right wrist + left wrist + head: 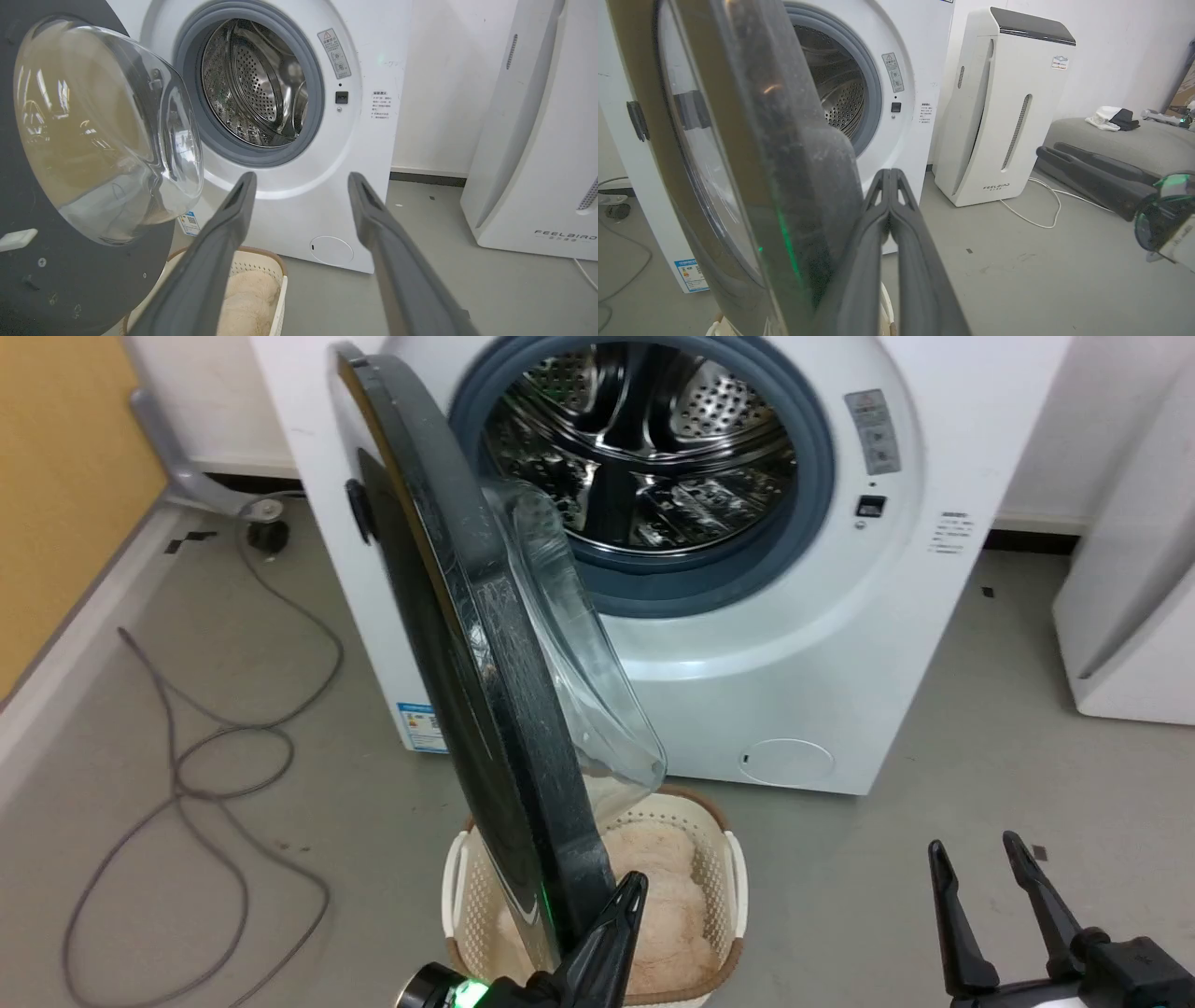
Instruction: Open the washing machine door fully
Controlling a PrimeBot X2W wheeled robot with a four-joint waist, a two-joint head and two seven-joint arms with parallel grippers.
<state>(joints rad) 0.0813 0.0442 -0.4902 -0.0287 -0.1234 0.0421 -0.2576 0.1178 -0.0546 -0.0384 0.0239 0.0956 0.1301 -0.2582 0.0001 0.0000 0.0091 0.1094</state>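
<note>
Left tool (890, 173), 1 of 2, pinched closed on nothing, sits just beside the 1 washing machine door (485, 644), standing half open from the 1 washing machine (794, 644); right tool (990, 877) gapes empty before it.

A smooth grey floor (934, 821) spreads around both end effectors, with a loose grey cable (174, 756) looped well to the left of the left end effector (633, 891) and an ochre wall panel (65, 476) farther left. Just ahead of that end effector sits a cream perforated plastic basket (721, 859) holding beige fluffy cloth (667, 887). Beyond the right end effector (976, 847), to its right, a tall white plastic appliance with a dark top (985, 140) stands against a plain white wall (1111, 56), a thin white cord (1041, 227) trailing beside it.
</note>
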